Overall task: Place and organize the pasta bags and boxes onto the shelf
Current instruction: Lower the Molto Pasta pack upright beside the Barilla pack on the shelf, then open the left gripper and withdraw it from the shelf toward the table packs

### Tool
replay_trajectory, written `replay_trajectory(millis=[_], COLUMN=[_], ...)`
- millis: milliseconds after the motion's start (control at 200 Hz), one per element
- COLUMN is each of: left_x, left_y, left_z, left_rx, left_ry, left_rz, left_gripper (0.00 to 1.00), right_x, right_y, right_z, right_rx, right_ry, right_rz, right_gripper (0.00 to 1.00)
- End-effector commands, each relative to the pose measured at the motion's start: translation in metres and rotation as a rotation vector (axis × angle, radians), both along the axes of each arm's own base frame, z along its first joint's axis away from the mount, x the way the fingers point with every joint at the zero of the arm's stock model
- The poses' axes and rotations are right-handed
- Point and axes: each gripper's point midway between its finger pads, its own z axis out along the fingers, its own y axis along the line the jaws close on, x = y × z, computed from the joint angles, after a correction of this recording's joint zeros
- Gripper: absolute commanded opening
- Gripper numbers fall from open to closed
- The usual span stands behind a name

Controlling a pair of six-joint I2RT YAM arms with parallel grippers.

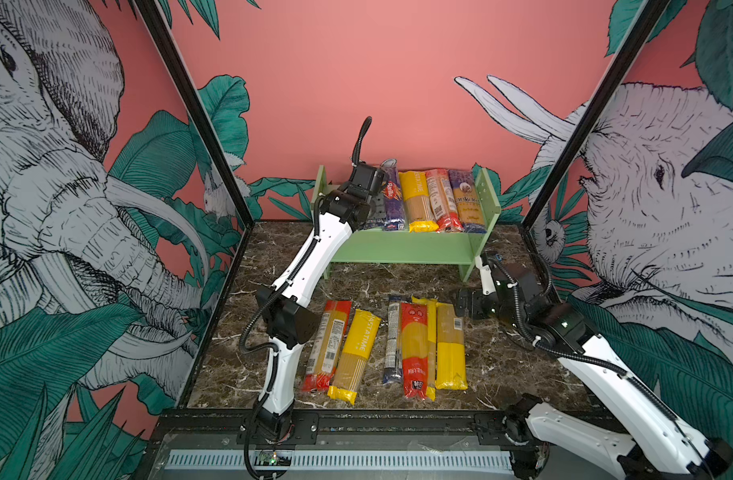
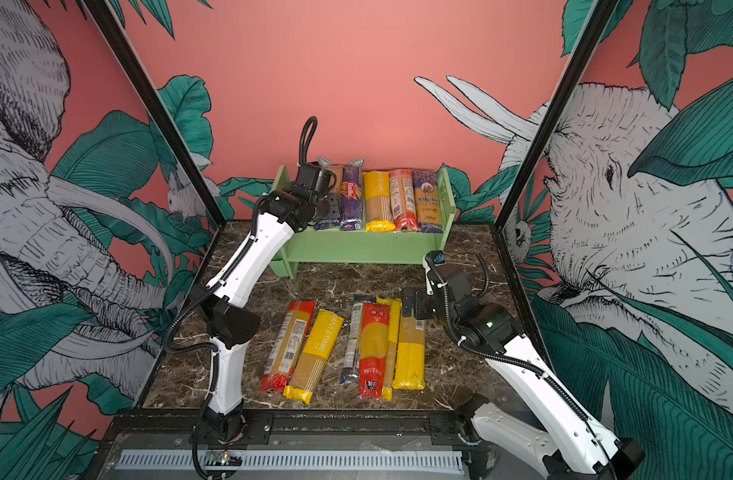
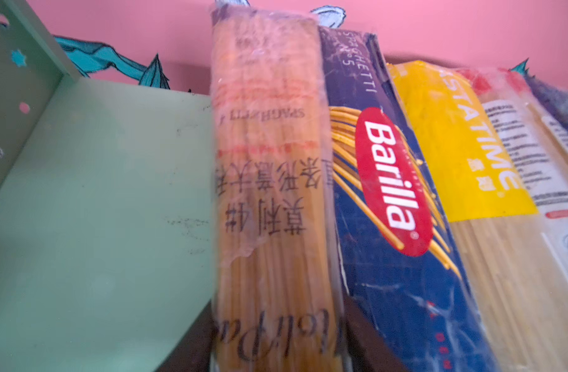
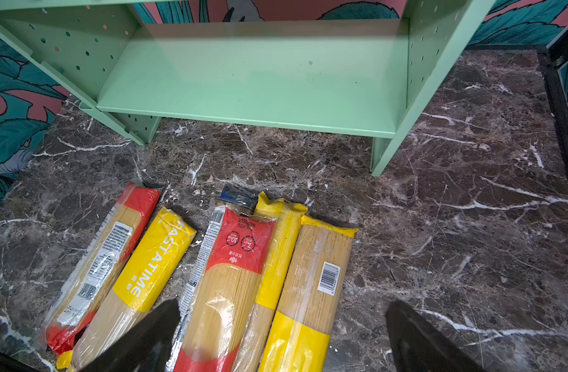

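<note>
The pale green shelf (image 1: 398, 249) (image 2: 356, 249) stands at the back. Its top tier holds a clear spaghetti pack (image 3: 269, 193) (image 2: 335, 178), a dark blue Barilla pack (image 1: 392, 195) (image 3: 389, 180), a yellow pack (image 1: 417, 199), a red-ended pack (image 1: 441, 199) and a blue-ended pack (image 1: 466, 203). My left gripper (image 3: 278, 354) (image 1: 377, 208) is at the clear pack's near end, with one finger on each side of it; whether they still press it is unclear. Several packs (image 1: 414, 349) (image 4: 231, 290) lie on the table. My right gripper (image 4: 284, 302) (image 1: 464, 307) hovers open above their far ends.
The shelf's lower tier (image 4: 244, 80) is bare. A small green cup (image 2: 276, 262) hangs on the shelf's left side panel. The dark marble table (image 1: 502, 365) is enclosed by black frame posts and printed walls. A black rail (image 1: 398, 419) runs along the front edge.
</note>
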Motion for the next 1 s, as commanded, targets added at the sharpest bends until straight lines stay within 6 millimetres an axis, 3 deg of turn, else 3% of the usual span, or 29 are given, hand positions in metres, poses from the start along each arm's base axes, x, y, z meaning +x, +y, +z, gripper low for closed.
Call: replay_trajectory(millis=[0, 305, 475, 500, 545, 735, 995], left_x=[-0.020, -0.040, -0.071, -0.083, -0.093, -0.129, -0.173], left_y=[-0.003, 0.004, 0.001, -0.010, -0.011, -0.004, 0.037], left_z=[0.065, 0.087, 0.119, 0.121, 0.124, 0.108, 0.061], left_rx=[-0.088, -0.066, -0.031, -0.031, -0.027, -0.026, -0.005], left_ry=[-0.144, -0.185, -0.271, -0.274, -0.280, -0.276, -0.226], left_rz=[-0.023, -0.037, -0.075, -0.111, -0.129, -0.185, -0.181], left_gripper=[0.64, 0.69, 0.76, 0.77, 0.77, 0.79, 0.83], right_x=[-0.004, -0.012, -0.015, -0.016, -0.017, -0.021, -0.026], right_y=[-0.004, -0.009, -0.012, -0.012, -0.013, -0.012, 0.000], right_z=[0.004, 0.008, 0.011, 0.013, 0.013, 0.012, 0.004], right_rx=[0.018, 0.029, 0.027, 0.029, 0.032, 0.053, 0.128], right_ry=[-0.014, -0.022, -0.017, -0.020, -0.021, -0.010, 0.041], right_rz=[-0.008, -0.011, -0.013, -0.015, -0.016, -0.013, 0.008], right_gripper=[0.99, 0.99, 0.99, 0.99, 0.99, 0.99, 0.99])
